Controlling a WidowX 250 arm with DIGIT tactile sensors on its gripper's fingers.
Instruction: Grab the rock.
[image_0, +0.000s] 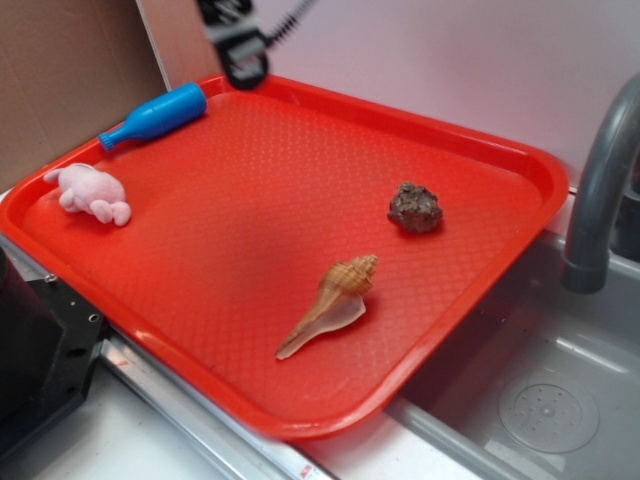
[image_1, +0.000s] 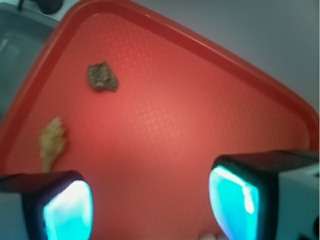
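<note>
Rock (image_0: 415, 207) near tray's (image_0: 520, 160) edge, unobstructed

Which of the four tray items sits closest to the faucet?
The rock, the dark brown lumpy stone by the tray's faucet-side edge. The tan seashell lies farther in; the blue bottle and pink toy are at the opposite side.

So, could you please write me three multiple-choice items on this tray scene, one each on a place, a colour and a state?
1. Where does the rock lie?
A. in the sink
B. on the tray
C. on the bottle

2. What colour is the bottle?
A. blue
B. green
C. yellow

3. How is the gripper?
A. shut on the rock
B. shut on the shell
C. open, holding nothing

Answers: 1 B, it sits on the tray beyond the shell; 2 A, the bottle by the tray's far rim is blue; 3 C, the wrist view shows the fingers wide apart over bare tray.
</note>
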